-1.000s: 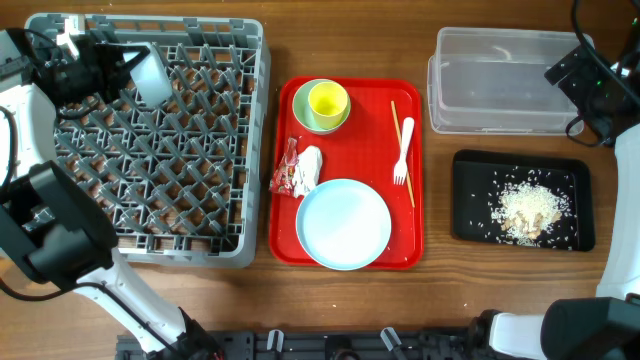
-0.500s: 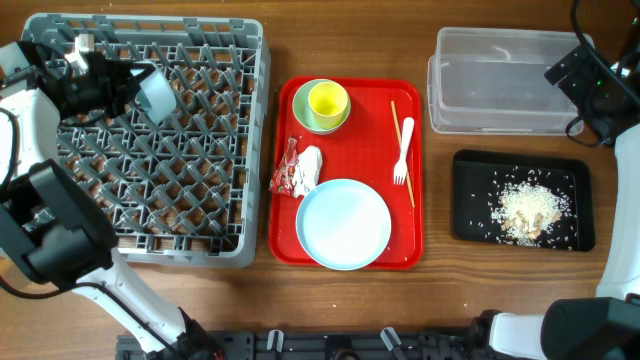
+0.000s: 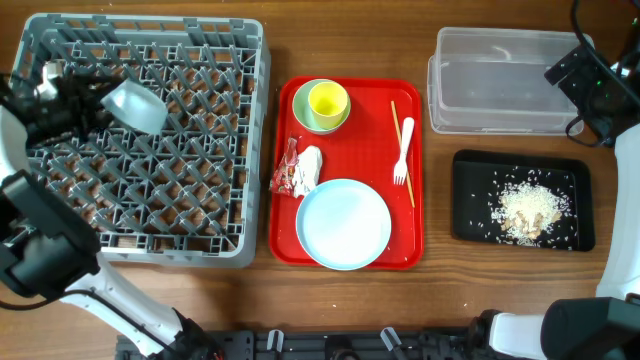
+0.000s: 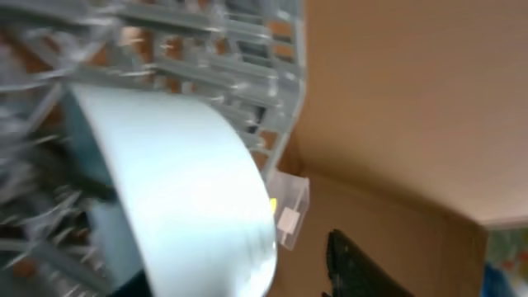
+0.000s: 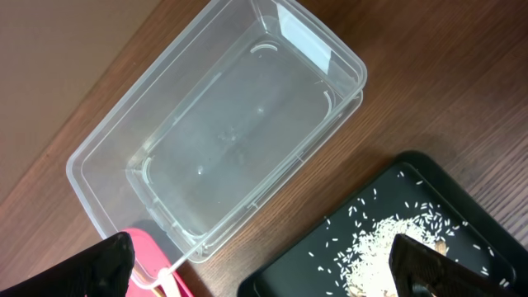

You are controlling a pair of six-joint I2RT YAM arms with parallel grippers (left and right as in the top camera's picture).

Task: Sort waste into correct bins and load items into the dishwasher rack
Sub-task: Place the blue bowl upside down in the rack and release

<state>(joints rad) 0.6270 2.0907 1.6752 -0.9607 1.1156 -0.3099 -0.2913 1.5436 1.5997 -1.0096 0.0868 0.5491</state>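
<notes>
My left gripper (image 3: 100,100) is opening to let go of the small white bowl (image 3: 135,106), which is tilted over the left part of the grey dishwasher rack (image 3: 200,150). The bowl shows large in the left wrist view (image 4: 173,181), blurred. On the red tray (image 3: 400,245) lie the pale green bowl (image 3: 305,118) with the yellow cup (image 3: 327,100) in it, the red-and-white wrapper (image 3: 288,172), the tissue (image 3: 310,168), the plate (image 3: 343,223), the fork (image 3: 403,150) and the chopsticks (image 3: 410,190). My right gripper (image 5: 264,272) is open and empty.
The clear tub (image 3: 500,80) stands empty at the back right and also shows in the right wrist view (image 5: 231,140). In front of it, the black tray (image 3: 470,200) holds the rice scraps (image 3: 525,208). The right arm (image 3: 590,85) hangs at the tub's right end.
My left gripper has carried the white bowl a little left and toward the front over the rack, and the bowl has tilted. The right arm has not moved.
</notes>
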